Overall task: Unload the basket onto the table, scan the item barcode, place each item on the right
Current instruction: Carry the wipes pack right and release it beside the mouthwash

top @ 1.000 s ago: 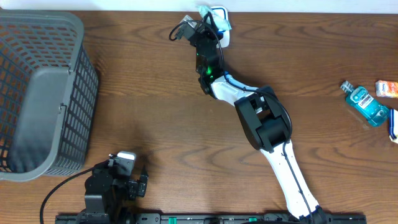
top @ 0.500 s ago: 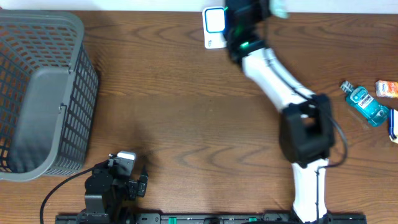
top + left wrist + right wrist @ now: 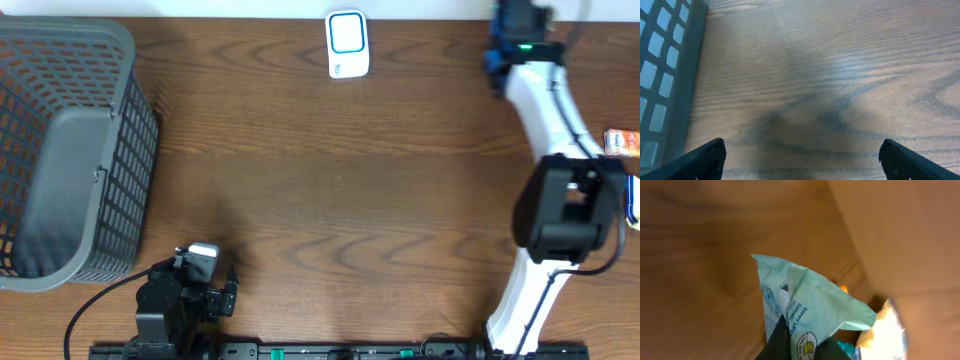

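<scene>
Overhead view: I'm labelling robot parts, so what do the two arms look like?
The right arm has white links, a bulky black joint housing, a green wrist light and a black cable. The left arm is black with a pale block and a looping black cable; its fingers are black.

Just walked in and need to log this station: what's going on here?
The right tool is shut on a pale green packet, held at the far edge of the table, well to the right of the white scanner. The left tool is open and holds nothing, low over the wood beside the grey basket. Whether the barcode has been read cannot be told.
</scene>
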